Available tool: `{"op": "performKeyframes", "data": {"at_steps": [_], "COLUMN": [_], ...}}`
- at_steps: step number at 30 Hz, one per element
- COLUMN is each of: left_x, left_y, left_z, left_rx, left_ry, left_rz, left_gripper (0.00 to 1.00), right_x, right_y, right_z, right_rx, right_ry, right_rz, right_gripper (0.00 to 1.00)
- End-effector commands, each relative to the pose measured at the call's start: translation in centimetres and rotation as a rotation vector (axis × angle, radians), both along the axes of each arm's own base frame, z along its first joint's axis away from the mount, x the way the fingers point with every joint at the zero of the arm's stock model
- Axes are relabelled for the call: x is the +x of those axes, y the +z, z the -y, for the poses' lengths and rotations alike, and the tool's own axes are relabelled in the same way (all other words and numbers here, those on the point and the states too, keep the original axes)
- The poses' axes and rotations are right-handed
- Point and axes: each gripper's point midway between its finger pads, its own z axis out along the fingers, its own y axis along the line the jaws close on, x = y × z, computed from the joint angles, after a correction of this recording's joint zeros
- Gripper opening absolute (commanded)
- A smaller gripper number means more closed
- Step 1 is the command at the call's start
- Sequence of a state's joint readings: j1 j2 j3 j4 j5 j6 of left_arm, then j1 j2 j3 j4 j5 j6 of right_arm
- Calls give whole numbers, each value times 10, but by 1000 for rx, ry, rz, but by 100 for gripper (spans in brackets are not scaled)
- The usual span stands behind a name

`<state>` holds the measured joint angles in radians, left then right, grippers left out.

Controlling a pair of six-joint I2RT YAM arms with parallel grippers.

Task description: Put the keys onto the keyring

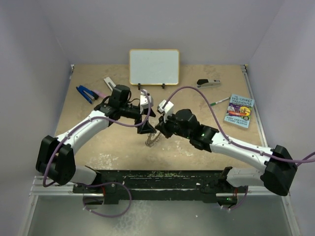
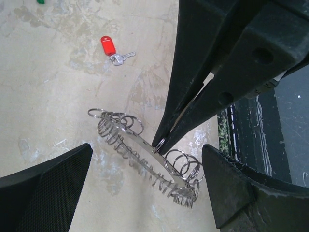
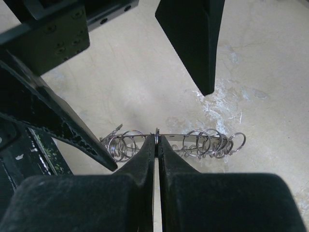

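The keyring (image 2: 140, 145) is a flat grey metal ring with many small split rings round its rim. It hangs tilted well above the table at the centre (image 1: 151, 140). My right gripper (image 3: 157, 137) is shut on its rim, pinching one small ring; its tips also show in the left wrist view (image 2: 159, 143). My left gripper (image 2: 147, 188) is open, with one finger on each side of the keyring, not touching it. A small key with a red tag (image 2: 108, 46) lies flat on the table beyond the ring. It is hidden in the top view.
A whiteboard (image 1: 154, 66) stands at the back. A stapler (image 1: 208, 83), a green-tipped pen (image 1: 219, 102) and a book (image 1: 239, 110) lie at the right. A blue-handled tool (image 1: 87, 93) lies at the back left. A black rail (image 1: 162, 179) runs along the near edge.
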<state>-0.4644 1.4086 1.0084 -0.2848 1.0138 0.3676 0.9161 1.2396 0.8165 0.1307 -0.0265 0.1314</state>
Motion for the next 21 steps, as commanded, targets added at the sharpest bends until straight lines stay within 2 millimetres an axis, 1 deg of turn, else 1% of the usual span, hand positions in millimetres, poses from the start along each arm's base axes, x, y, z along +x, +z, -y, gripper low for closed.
{"op": "performKeyframes", "data": {"at_steps": [1,6,13,21], "left_x": [-1,-6,-21,-24], "left_y": [32,30,32,24], "left_z": [15,19,26,23], "left_rx": [-52,-40,-47,-16], "left_ry": [-42,-50,-98,-119], "left_rz": [72,74,75,117], "left_gripper": [98,98,98,95], "right_x": [4,-3,-10,-21], "right_y": [58,70,71,81], "right_z": [-4,1,-1,-3], "right_rx": [121,157,161,191], "right_ry": [-32,-50,-41,4], "right_rz": [69,56,43,44], "right_gripper": [0,0,0,0]}}
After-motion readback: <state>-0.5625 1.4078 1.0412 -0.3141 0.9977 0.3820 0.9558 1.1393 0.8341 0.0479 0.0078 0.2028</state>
